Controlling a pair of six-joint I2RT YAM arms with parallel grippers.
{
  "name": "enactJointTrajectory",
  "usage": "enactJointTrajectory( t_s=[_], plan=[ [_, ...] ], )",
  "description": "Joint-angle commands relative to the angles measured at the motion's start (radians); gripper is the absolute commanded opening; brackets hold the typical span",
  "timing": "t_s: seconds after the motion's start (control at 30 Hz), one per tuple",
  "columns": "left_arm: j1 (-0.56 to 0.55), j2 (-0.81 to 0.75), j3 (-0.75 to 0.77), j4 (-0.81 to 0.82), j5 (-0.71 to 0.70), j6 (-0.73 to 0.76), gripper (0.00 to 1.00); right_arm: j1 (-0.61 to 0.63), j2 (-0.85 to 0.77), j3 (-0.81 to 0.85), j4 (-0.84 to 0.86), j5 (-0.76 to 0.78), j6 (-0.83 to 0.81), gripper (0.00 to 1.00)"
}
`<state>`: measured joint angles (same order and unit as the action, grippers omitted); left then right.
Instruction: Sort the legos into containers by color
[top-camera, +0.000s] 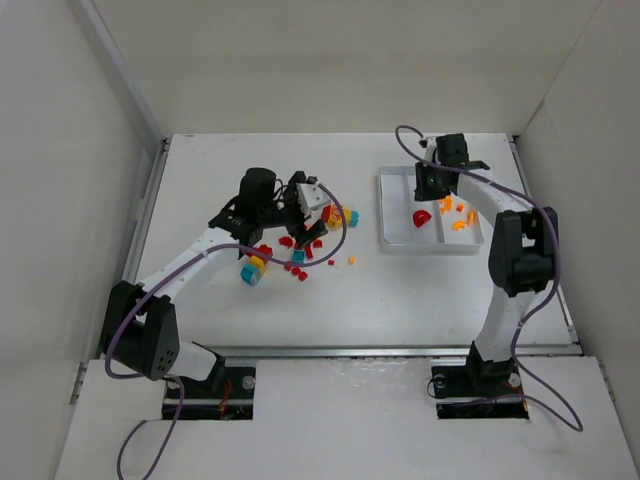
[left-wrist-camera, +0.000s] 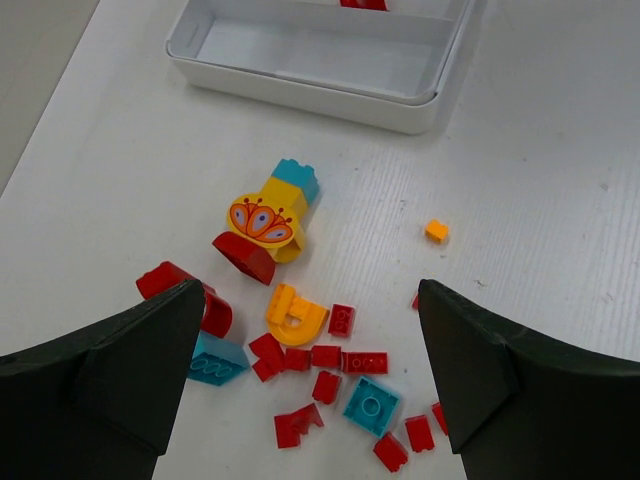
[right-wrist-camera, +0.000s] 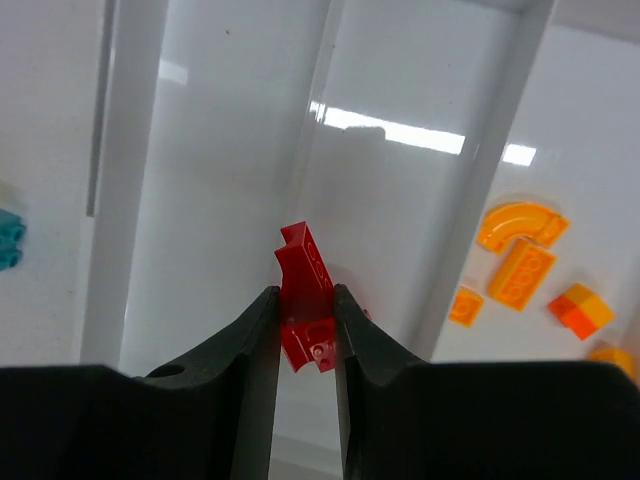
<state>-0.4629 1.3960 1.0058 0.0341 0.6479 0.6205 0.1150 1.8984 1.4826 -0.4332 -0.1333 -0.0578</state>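
The right gripper pinches a small red plastic lego piece between its fingertips, jaws almost together. It holds the piece over the shallow white rectangular plastic tray with its three narrow compartments. In the top view a curved red lego lies in the middle compartment. The orange legos lie in the compartment to its right, and the third shows no piece. The step in hand looks like dropping this red piece in with the other red one.

In the wrist view the piece hangs close to the white divider between the compartment without pieces and the middle one. I cannot tell how high it is. A good release would first shift the gripper sideways, toward the orange side, until the piece is plainly over the middle compartment's floor. It would then lower the piece inside the walls and part the jaws only slightly, so the light piece falls straight without bouncing out or clinging to a pad.

The left gripper is spread wide, holding nothing. It is above the loose pile of red, teal and orange-yellow legos on the white surface, well apart from the tray, so the arms should not clash.
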Motion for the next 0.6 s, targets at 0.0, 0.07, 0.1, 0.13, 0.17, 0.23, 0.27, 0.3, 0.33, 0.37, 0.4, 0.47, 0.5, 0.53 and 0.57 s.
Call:
enactJointTrajectory(
  t_s=[0.0,0.07,0.1,0.13,0.17,0.23,0.27,0.3,0.33,0.37,0.4,0.47,0.5,0.53,0.57],
  plan=[
    [0.0,-0.015,0.002,-0.008,-0.025,0.019,0.85,0.003,0.028,0.099,-0.064,0.039,0.061,0.03],
    [0.0,-0.015,-0.007,-0.008,-0.034,0.019,0.85,0.003,0.07,0.123,-0.064,0.053,0.061,0.16],
    [0.0,-0.015,-0.007,-0.008,-0.043,0.019,0.85,0.003,0.07,0.134,-0.064,0.063,0.061,0.25],
    [0.0,-0.006,-0.007,-0.008,-0.044,0.019,0.85,0.003,0.083,0.134,-0.064,0.063,0.061,0.33],
    [0.0,-0.006,-0.007,-0.008,-0.053,0.019,0.85,0.003,0.083,0.134,-0.064,0.072,0.061,0.46],
    [0.0,-0.006,-0.016,-0.008,-0.053,0.019,0.85,0.003,0.083,0.143,-0.064,0.093,0.061,0.53],
    [0.0,-0.006,-0.016,-0.008,-0.062,0.03,0.85,0.003,0.07,0.143,-0.055,0.093,0.061,0.62],
    [0.0,0.003,-0.016,-0.008,-0.073,0.03,0.85,0.003,0.061,0.134,-0.055,0.107,0.052,0.65],
    [0.0,0.003,-0.016,-0.008,-0.073,0.03,0.86,0.003,0.051,0.134,-0.055,0.107,0.052,0.68],
    [0.0,0.003,-0.016,-0.008,-0.086,0.039,0.86,0.003,0.024,0.119,-0.055,0.107,0.035,0.75],
    [0.0,0.003,-0.016,-0.008,-0.086,0.039,0.86,0.017,0.007,0.108,-0.041,0.107,-0.005,0.77],
    [0.0,0.003,-0.016,-0.008,-0.097,0.039,0.86,0.072,-0.04,0.07,-0.01,0.078,-0.075,0.77],
    [0.0,0.003,-0.016,-0.008,-0.109,0.039,0.86,0.102,-0.098,0.015,0.0,0.069,-0.114,0.77],
    [0.0,0.003,-0.027,0.006,-0.125,0.006,0.87,0.139,-0.129,-0.019,0.014,0.058,-0.193,0.77],
    [0.0,0.003,-0.039,0.015,-0.137,-0.014,0.87,0.179,-0.159,-0.056,0.025,0.032,-0.232,0.77]
  ],
)
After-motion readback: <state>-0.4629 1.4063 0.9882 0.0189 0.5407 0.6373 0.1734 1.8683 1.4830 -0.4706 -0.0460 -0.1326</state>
